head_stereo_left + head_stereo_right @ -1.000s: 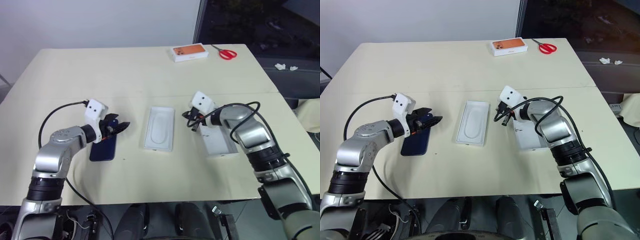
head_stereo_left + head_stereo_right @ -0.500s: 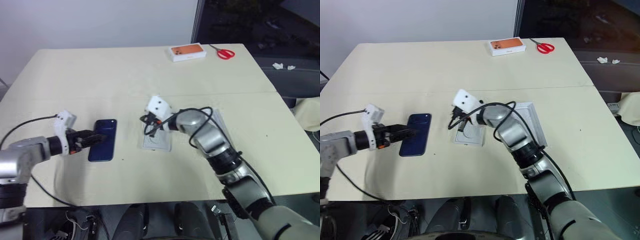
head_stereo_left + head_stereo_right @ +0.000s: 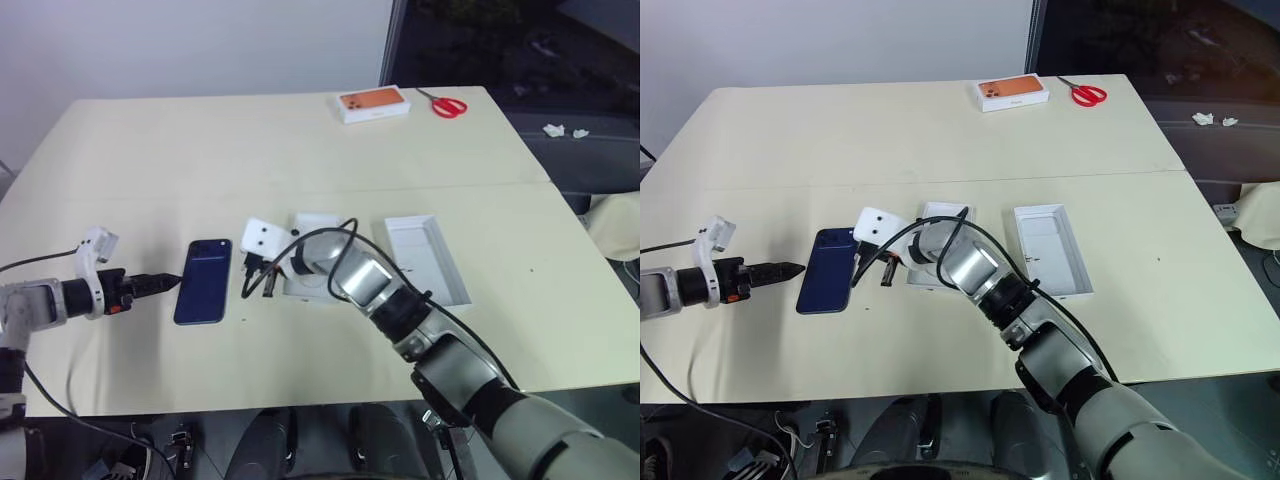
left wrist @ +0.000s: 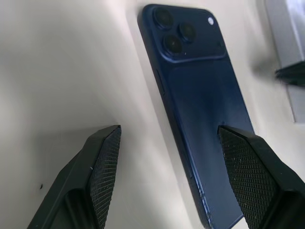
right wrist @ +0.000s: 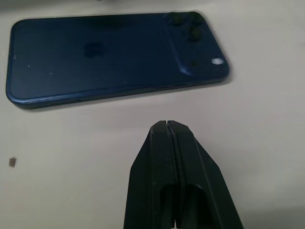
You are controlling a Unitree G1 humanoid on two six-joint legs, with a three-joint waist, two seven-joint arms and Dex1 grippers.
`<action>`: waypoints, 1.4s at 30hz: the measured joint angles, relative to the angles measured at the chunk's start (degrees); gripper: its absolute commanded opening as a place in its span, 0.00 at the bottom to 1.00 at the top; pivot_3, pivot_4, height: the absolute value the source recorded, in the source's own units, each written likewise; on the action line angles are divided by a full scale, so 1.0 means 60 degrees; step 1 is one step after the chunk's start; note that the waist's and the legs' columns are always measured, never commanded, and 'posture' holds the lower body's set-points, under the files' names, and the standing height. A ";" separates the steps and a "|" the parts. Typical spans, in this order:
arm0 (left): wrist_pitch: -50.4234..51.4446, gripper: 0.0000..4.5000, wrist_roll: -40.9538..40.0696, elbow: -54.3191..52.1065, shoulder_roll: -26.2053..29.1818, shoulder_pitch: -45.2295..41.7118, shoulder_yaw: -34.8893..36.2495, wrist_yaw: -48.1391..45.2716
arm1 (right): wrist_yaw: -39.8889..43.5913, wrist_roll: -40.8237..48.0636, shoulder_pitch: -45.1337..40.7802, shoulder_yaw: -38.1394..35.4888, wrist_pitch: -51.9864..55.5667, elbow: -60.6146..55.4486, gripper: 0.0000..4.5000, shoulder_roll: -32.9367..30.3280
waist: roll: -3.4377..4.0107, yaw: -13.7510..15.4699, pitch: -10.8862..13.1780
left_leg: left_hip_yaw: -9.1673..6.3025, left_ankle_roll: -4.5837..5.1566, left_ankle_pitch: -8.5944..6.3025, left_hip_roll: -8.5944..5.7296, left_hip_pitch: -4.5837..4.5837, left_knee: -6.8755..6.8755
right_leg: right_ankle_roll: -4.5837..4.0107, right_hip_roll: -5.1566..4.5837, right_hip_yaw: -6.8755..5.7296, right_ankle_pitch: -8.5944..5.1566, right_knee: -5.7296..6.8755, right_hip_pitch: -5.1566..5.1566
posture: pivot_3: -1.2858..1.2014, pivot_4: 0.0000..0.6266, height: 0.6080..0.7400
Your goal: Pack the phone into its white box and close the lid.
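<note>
The phone [image 3: 204,281] lies back-up on the table [image 3: 200,150], untouched. To its left, the left gripper [image 3: 160,283] points at it, jaws open and empty. Just right of the phone the right gripper [image 3: 252,285] is closed on nothing. Further right lie a white insert [image 3: 310,222], probably recessed, and the white box [image 3: 427,258]. Far beyond sit an orange-printed box [image 3: 375,103] and red scissors [image 3: 448,105].

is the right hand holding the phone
No, the right hand is shut with its fingers pressed together on nothing, and the phone lies flat on the table just beyond its tips.
</note>
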 measured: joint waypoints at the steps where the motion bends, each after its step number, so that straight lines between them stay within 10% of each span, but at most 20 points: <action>1: 0.0005 0.76 0.0030 0.0043 -0.0038 -0.0074 -0.0056 -0.0015 | 0.0020 -0.0072 -0.0039 0.0096 -0.0006 0.0117 0.00 0.0015 | 0.0000 0.0019 -0.0001 | -0.0001 0.0001 0.0000 -0.0001 0.0001 0.0001 | 0.0000 -0.0001 0.0000 0.0000 0.0000 0.0003 | 0.52 0.24 1.00; 35: 0.1838 0.76 -0.0277 -0.0190 -0.2601 -0.0996 0.0137 0.0699 | -0.0233 -0.0829 -0.0509 -0.0070 -0.0358 0.1944 0.00 0.0854 | 0.0159 0.0258 -0.0179 | -0.0002 0.0048 -0.0029 -0.0028 0.0158 -0.0035 | -0.0007 -0.0014 -0.0001 -0.0005 -0.0022 0.0157 | 0.52 0.24 1.00; 42: 0.1917 0.12 -0.0386 0.0311 -0.2623 -0.0950 0.0336 0.0802 | -0.0225 -0.0849 -0.0475 -0.0081 -0.0436 0.1918 0.00 0.0820 | 0.0156 0.0216 -0.0179 | -0.0003 0.0048 -0.0030 -0.0027 0.0157 -0.0046 | -0.0007 -0.0014 0.0001 -0.0005 -0.0038 0.0155 | 0.52 0.24 1.00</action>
